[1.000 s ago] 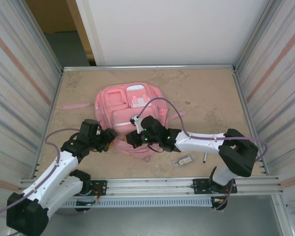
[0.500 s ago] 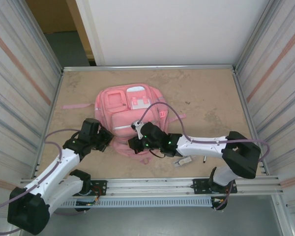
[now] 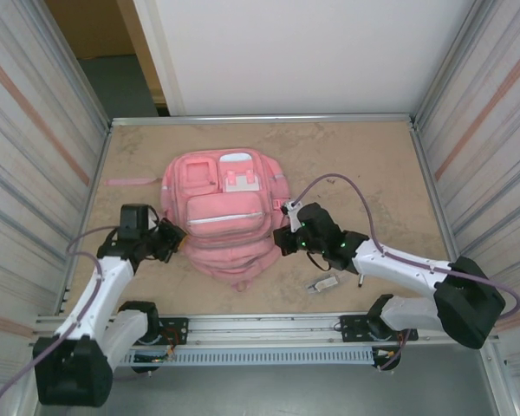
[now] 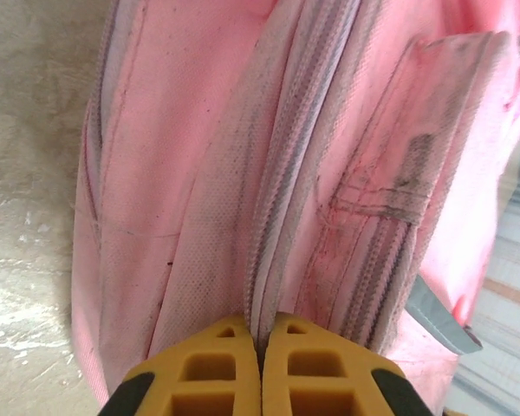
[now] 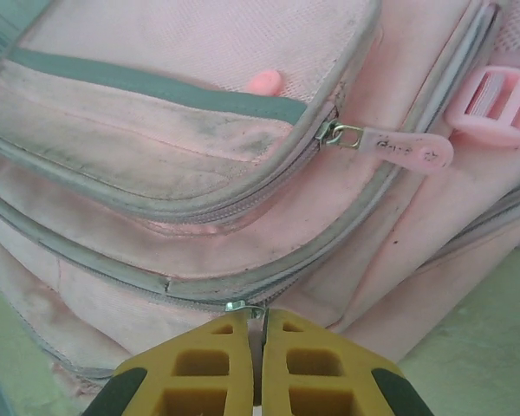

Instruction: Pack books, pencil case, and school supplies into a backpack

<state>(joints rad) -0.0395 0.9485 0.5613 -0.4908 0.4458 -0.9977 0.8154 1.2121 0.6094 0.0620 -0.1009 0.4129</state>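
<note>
Left gripper (image 4: 261, 364): jaws squeezed together right at the side zipper line of the backpack (image 4: 199, 173)
Right gripper (image 5: 262, 347): clamped tight on a little metal zipper pull (image 5: 243, 306)
Clear-grey item (image 3: 325, 283): on the table (image 3: 373, 165), near the backpack

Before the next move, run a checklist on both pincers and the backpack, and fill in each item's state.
1. Left pincer shut on the backpack at its zip seam: ok.
2. Right pincer shut on the metal zip pull: ok.
3. Backpack lying flat on the table, front pockets up: ok.
4. Zip open far enough to pack: not ok; it looks closed in both wrist views.
5. Small clear item packed: not ok; it lies on the table beside the right arm.
</note>
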